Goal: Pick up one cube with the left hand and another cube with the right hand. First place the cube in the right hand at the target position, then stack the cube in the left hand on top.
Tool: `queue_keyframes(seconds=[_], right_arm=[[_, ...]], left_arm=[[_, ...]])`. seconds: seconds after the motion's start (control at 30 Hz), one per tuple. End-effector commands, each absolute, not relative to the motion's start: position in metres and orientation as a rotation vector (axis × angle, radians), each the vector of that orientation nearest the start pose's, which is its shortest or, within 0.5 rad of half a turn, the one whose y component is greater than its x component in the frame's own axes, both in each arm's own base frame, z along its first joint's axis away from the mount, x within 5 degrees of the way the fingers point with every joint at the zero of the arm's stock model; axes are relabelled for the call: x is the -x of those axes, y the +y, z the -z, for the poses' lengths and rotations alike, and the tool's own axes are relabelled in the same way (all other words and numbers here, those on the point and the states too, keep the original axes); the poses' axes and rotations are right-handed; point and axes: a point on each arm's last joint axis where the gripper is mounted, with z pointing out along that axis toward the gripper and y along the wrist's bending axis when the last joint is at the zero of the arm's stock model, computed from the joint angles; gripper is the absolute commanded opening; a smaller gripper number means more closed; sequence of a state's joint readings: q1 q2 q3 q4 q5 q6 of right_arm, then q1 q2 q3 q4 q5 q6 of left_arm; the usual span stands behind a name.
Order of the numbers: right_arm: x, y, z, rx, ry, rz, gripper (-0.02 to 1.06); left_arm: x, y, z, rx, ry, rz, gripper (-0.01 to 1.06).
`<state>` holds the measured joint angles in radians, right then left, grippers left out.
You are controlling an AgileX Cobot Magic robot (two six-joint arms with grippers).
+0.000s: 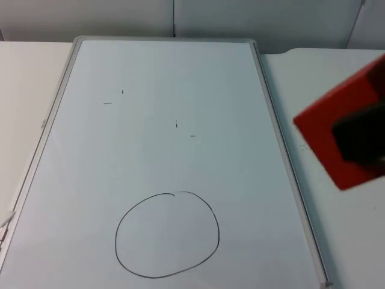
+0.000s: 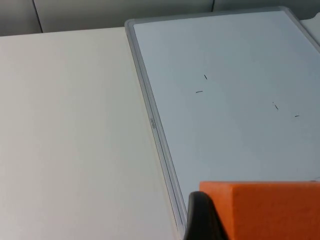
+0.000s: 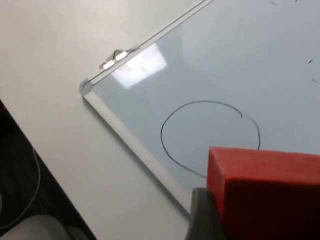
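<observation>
red cube (image 1: pixel 343 135), clamped in right gripper (image 1: pixel 361 141): centre it over the drawn circle (image 1: pixel 167 235); left gripper (image 2: pixel 210 220) grips orange cube (image 2: pixel 270 210).

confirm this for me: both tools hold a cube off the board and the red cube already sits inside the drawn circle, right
Not quite. The drawn circle on the whiteboard has nothing in it, as the top view shows. The red cube is held in the right tool; the left tool holds the orange cube.
</observation>
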<state>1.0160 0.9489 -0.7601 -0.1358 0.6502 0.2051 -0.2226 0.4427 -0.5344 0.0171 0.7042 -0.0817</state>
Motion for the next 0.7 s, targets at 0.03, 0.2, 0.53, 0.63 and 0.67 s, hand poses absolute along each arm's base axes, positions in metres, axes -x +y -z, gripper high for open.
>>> queue_keyframes(seconds=[0.03,0.2,0.53,0.63,0.67], right_arm=[[-0.101,0.153,-0.293,0.988,2.142,-0.509,0.0],[-0.098,0.15,-0.276,0.993,2.186,-0.495,0.0],[-0.103,0.154,-0.28,1.007,2.106,-0.484,0.0],[-0.107,0.159,-0.281,1.022,2.112,-0.46,0.0],[-0.109,0.163,-0.28,1.029,2.125,-0.451,0.0]], left_arm=[[-0.081,-0.018,-0.301,-0.152,2.072,0.181,0.11],[-0.081,-0.018,-0.301,-0.152,2.071,0.181,0.11],[-0.081,-0.018,-0.301,-0.151,2.067,0.184,0.11],[-0.081,-0.018,-0.301,-0.151,2.067,0.184,0.11],[-0.081,-0.018,-0.301,-0.151,2.067,0.184,0.11]])
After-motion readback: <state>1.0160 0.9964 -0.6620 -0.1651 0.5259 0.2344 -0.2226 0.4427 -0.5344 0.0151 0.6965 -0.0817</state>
